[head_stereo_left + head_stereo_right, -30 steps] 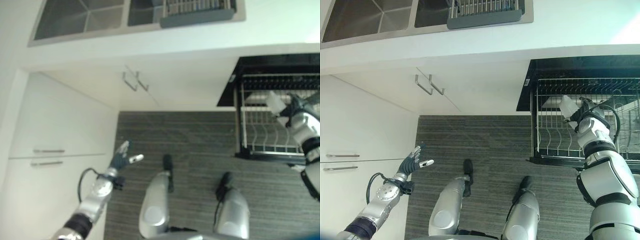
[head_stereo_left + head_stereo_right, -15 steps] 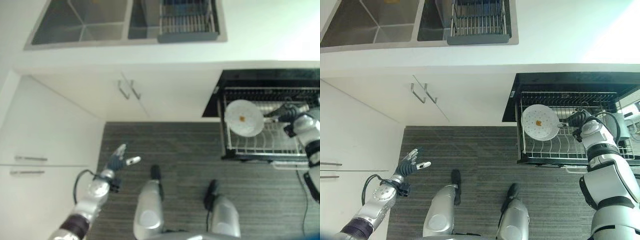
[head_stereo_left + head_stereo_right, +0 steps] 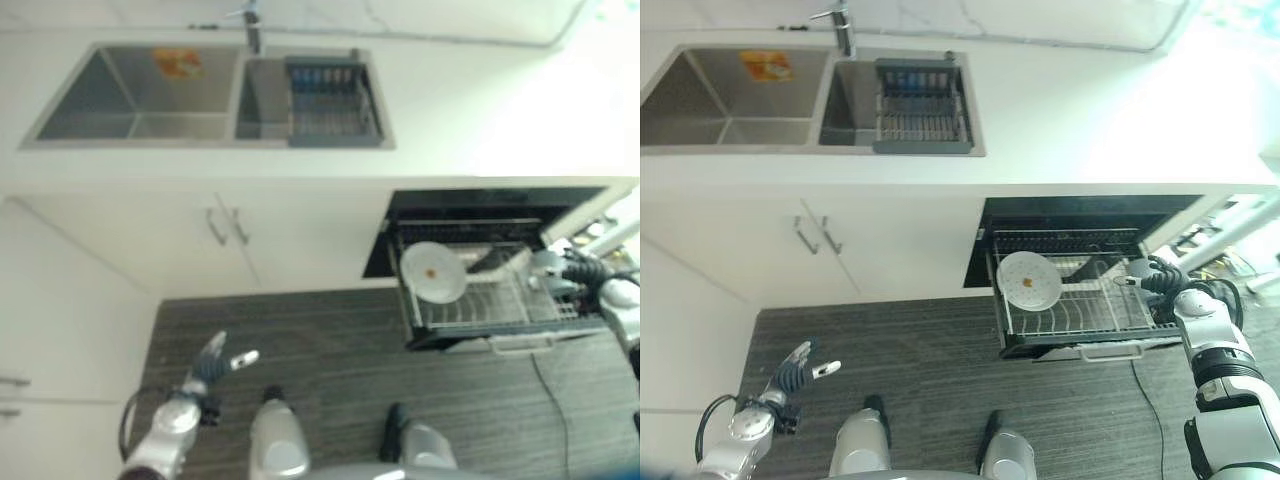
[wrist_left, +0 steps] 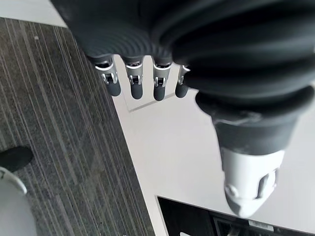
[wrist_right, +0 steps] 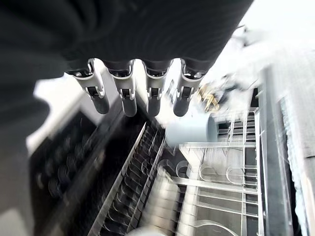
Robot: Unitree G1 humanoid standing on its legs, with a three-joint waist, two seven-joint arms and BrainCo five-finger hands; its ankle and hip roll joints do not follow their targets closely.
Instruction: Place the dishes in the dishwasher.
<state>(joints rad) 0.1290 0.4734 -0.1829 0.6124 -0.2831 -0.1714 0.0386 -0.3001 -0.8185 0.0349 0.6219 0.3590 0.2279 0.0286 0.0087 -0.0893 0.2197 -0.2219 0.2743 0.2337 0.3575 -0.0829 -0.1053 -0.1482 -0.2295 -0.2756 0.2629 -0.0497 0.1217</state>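
Your right hand [image 3: 1152, 277] hangs open and empty above the rack [image 3: 1080, 322]; lift it clear of the grey cup beside it.

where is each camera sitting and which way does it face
Left eye view: on the head, looking down at the sink, counter and open dishwasher rack; the left hand shows low.
Right eye view: beside it, same scene; the right hand is at the rack, a white plate stands in it.
Left wrist view: along the left hand, open, over striped floor.
Right wrist view: along the right hand, fingers straight, over the rack wires and a grey cup.
Shared: both eyes show the rack and plate.
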